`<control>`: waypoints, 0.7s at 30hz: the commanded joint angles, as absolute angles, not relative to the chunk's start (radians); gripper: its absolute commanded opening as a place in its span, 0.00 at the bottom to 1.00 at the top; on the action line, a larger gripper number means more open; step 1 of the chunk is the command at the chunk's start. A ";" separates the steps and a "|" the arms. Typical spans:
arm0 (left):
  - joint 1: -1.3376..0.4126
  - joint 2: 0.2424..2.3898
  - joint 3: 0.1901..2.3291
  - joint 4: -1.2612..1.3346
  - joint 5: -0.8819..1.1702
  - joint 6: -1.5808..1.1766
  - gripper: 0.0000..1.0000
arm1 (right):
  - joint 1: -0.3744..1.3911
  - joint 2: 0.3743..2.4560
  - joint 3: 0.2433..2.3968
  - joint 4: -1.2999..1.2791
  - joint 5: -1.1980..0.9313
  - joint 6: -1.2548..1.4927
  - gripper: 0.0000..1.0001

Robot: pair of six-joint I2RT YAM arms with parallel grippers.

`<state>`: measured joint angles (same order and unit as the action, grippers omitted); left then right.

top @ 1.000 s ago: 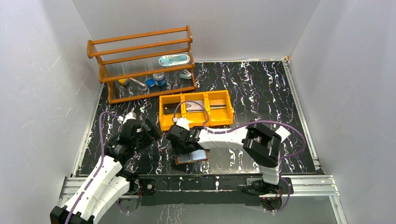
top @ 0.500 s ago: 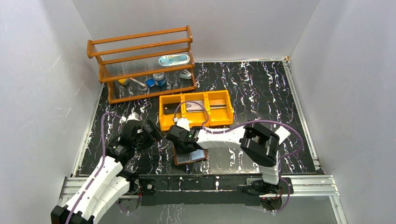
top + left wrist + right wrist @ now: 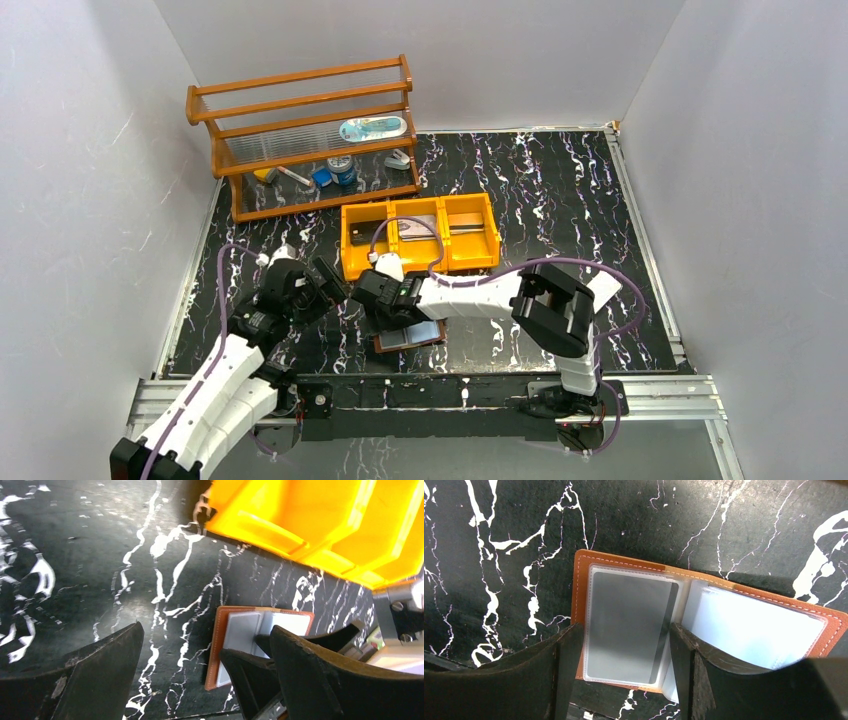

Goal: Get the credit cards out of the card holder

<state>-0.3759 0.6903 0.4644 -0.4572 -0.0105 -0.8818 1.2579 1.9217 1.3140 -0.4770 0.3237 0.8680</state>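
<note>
The card holder (image 3: pixel 412 336) lies open on the black marbled table, brown leather with clear sleeves (image 3: pixel 759 630). Its left sleeve holds a grey credit card (image 3: pixel 626 620) with a dark stripe. My right gripper (image 3: pixel 626 632) hovers over that sleeve, open, one finger (image 3: pixel 566 672) at the leather's outer edge and the other (image 3: pixel 684 670) at the fold. In the left wrist view the card holder (image 3: pixel 217 645) shows between my own fingers, with the right gripper's fingers (image 3: pixel 250 677) on it. My left gripper (image 3: pixel 206 630) stands wide open and empty just left of the holder.
An orange three-compartment tray (image 3: pixel 347 245) sits just behind the card holder, flat items in its bins. A wooden rack (image 3: pixel 305 140) with small objects stands at the back left. The metal rail (image 3: pixel 430 385) of the near edge runs right below the holder.
The right gripper has stayed over the card holder. The left gripper has crept a little toward it. The holder stays in place.
</note>
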 commanded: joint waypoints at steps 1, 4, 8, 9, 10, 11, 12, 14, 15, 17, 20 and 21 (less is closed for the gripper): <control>-0.372 0.627 0.489 -0.586 -0.178 -0.965 0.97 | 1.274 1.984 1.356 -0.587 0.404 0.877 0.73; -0.371 0.593 0.494 -0.621 -0.221 -0.985 0.97 | 1.290 2.019 1.394 -0.632 0.455 0.882 0.73; -0.371 0.560 0.499 -0.638 -0.241 -1.000 0.97 | 1.303 2.049 1.423 -0.667 0.493 0.894 0.71; -0.371 0.555 0.502 -0.642 -0.245 -1.002 0.97 | 1.305 2.054 1.428 -0.671 0.498 0.896 0.70; -0.371 0.553 0.504 -0.644 -0.246 -1.003 0.97 | 1.304 2.057 1.431 -0.674 0.498 0.897 0.69; -0.371 0.552 0.505 -0.645 -0.250 -1.002 0.97 | 1.305 2.056 1.430 -0.672 0.497 0.898 0.69; -0.371 0.552 0.508 -0.646 -0.250 -0.999 0.97 | 1.305 2.052 1.426 -0.668 0.494 0.898 0.68; -0.371 0.556 0.512 -0.645 -0.246 -0.994 0.97 | 1.304 2.035 1.405 -0.625 0.471 0.889 0.68; -0.372 0.559 0.514 -0.646 -0.243 -0.991 0.97 | 1.302 2.022 1.388 -0.595 0.454 0.886 0.68; -0.371 0.565 0.513 -0.639 -0.232 -0.982 0.97 | 1.290 1.989 1.343 -0.514 0.387 0.872 0.68; -0.372 0.575 0.514 -0.620 -0.201 -0.967 0.97 | 1.250 1.935 1.243 -0.373 0.252 0.879 0.67; -0.372 0.578 0.514 -0.614 -0.191 -0.962 0.97 | 1.234 1.917 1.210 -0.335 0.217 0.892 0.66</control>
<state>-0.3759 0.5682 0.4759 -0.6182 -0.2077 -0.9840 1.2892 1.9484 1.3376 -0.4961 0.3935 0.8658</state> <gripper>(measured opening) 0.972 0.676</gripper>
